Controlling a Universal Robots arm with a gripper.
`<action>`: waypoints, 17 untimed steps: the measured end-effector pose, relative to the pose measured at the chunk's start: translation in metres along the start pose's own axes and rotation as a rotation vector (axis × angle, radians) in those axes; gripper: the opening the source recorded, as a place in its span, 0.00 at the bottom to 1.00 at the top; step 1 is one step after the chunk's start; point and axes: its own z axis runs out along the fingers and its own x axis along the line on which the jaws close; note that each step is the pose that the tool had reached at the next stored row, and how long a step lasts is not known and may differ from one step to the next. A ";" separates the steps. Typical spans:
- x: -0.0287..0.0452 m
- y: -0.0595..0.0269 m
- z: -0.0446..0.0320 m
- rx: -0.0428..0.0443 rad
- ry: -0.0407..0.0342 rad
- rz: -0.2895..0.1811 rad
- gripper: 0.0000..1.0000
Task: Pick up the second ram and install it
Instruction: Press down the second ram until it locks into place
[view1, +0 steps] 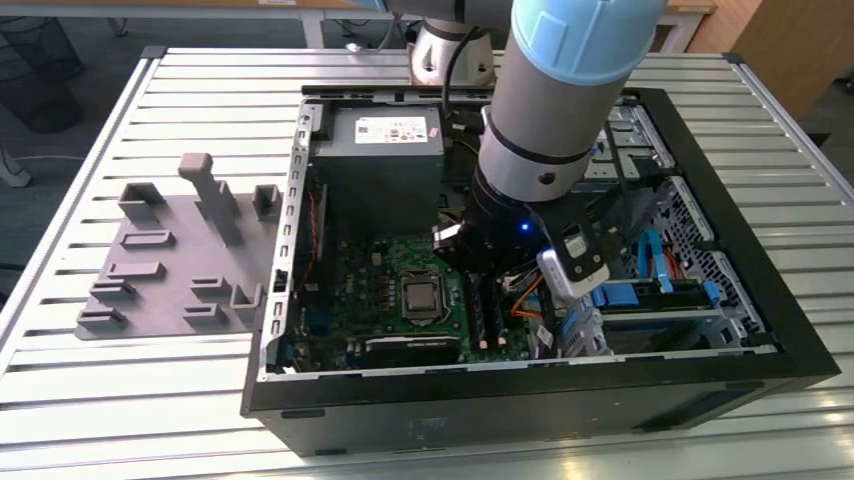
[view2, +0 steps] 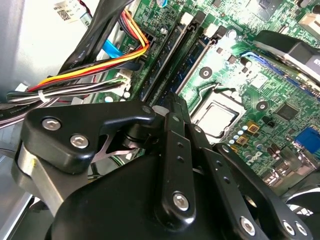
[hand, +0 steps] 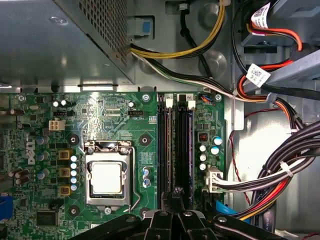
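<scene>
Second wrist view: the gripper (view2: 172, 107) is seen closed over the memory slots (view2: 165, 55); nothing is visibly held. The second ram (hand: 184, 145) appears seated in its slot beside the CPU socket (hand: 107, 177); even downward pressure until both latches click would be advised.

Matt black metal gripper (view2: 172, 107) links (bright screws), glossy green motherboard (hand: 105, 125), grey plastic tray (view1: 160, 260), ribbed metal table (view1: 80, 380)
</scene>
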 end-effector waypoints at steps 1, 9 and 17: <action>0.0000 0.0000 0.0001 -0.0001 0.0000 0.000 0.10; -0.0001 0.0000 0.0019 -0.0003 -0.0001 0.000 0.10; -0.0002 0.0001 0.0033 -0.0008 -0.0002 0.000 0.10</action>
